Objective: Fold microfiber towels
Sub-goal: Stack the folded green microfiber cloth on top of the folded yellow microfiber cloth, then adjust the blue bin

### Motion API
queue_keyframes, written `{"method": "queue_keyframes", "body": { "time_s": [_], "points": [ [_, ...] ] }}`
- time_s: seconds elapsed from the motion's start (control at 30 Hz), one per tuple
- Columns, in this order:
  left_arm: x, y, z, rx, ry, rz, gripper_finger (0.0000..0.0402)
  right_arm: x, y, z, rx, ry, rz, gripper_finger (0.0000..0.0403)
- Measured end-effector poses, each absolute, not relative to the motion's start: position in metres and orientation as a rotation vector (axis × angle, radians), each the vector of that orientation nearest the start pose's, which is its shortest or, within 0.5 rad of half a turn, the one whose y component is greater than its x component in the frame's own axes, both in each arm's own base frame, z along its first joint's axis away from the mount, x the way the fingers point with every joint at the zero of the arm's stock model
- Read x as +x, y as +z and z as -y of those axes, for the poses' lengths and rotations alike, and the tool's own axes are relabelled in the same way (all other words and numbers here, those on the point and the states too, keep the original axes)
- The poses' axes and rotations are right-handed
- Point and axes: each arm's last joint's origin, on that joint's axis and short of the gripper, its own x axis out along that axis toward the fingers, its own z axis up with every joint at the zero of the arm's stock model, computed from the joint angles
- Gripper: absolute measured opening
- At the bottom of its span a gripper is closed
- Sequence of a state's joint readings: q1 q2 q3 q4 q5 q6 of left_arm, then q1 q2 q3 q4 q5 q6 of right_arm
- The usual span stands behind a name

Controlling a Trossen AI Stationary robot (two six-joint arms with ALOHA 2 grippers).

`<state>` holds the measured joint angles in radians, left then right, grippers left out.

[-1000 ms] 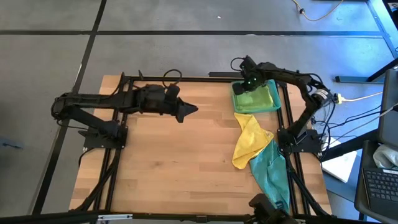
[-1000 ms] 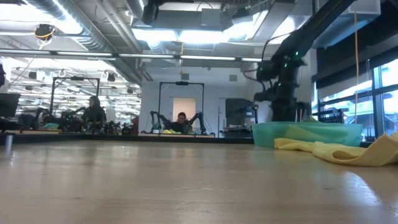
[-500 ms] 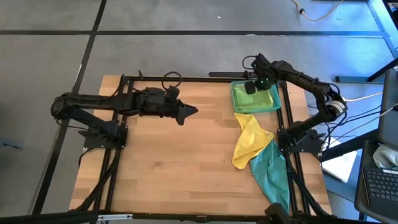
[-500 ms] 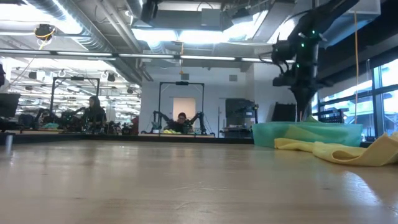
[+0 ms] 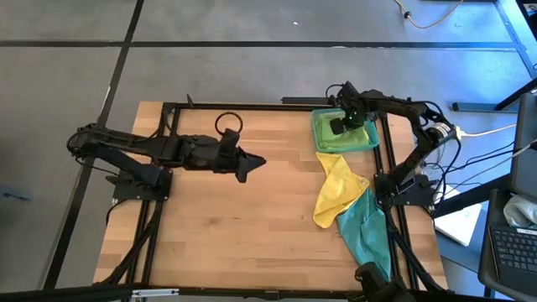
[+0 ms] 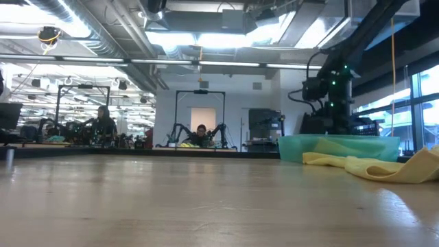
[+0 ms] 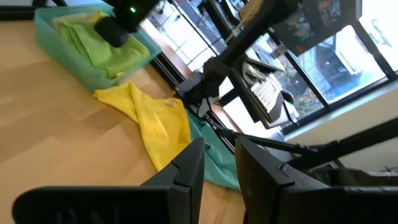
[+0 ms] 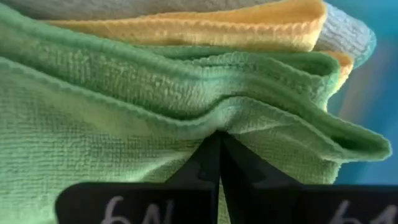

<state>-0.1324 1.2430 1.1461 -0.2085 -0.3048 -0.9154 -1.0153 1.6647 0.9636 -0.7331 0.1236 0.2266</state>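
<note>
A teal tray [image 5: 317, 138] at the table's far right holds a stack of towels with a green towel [image 5: 359, 134] on top. My right gripper [image 5: 338, 127] points down into the tray, shut, its tips on that green towel [image 8: 124, 124]. In the right wrist view a yellow towel's edge [image 8: 186, 28] shows beneath it. A loose yellow towel [image 5: 336, 191] lies on the table below the tray, and a teal towel [image 5: 365, 231] lies partly under it, reaching the near right edge. My left gripper [image 5: 250, 162] hovers over mid-table, open, with nothing between its fingers [image 7: 193, 168]. My right gripper comes from above, pointing down, and its shut fingertips [image 8: 214, 155] press on a raised wrinkle of the green towel [image 8: 219, 127] near that towel's edge. Whether cloth is caught between the tips I cannot tell. The towel lies on the stack in the tray.
Bare wood fills the table's middle and left. Black frame rails [image 5: 159, 210] run along the table's sides. In the low view, the tray [image 6: 336, 147] and the yellow towel [image 6: 363, 166] sit at the right; people sit far off in the room.
My right gripper has gone a little toward the near edge over the tray, then sunk onto the green towel. My left gripper has swung slightly toward the table's near edge, staying raised.
</note>
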Motion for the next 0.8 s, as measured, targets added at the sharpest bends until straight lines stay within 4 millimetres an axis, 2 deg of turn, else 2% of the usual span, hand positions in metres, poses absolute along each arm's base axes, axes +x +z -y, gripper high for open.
{"method": "queue_keyframes", "body": {
  "time_s": [0.07, 0.13, 0.3, 0.43, 0.5, 0.63, 0.8],
  "points": [
    [0.274, 0.361, 0.032, -0.838, 0.280, -0.204, 0.0082, 0.145, 0.161, 0.246, 0.834, -1.078, -1.268, 0.0013],
    [0.273, 0.361, 0.036, -0.836, 0.266, -0.211, 0.0082, 0.145, 0.173, 0.246, 0.842, -1.063, -1.236, 0.0013],
    [0.273, 0.360, 0.040, -0.824, 0.250, -0.223, 0.0082, 0.154, 0.226, 0.237, 0.756, -1.027, -1.079, 0.0013],
    [0.273, 0.360, 0.037, -0.787, 0.256, -0.226, 0.0082, 0.162, 0.258, 0.213, 0.841, -0.913, -0.940, 0.0013],
    [0.273, 0.360, 0.035, -0.778, 0.263, -0.223, 0.0082, 0.171, 0.262, 0.196, 0.910, -0.823, -0.914, 0.0013],
    [0.274, 0.360, 0.032, -0.779, 0.273, -0.219, 0.0082, 0.191, 0.257, 0.162, 0.962, -0.726, -0.979, 0.0013],
    [0.274, 0.360, 0.032, -0.775, 0.271, -0.220, 0.0082, 0.215, 0.250, 0.135, 0.963, -0.721, -1.048, 0.0013]
  ]
}}
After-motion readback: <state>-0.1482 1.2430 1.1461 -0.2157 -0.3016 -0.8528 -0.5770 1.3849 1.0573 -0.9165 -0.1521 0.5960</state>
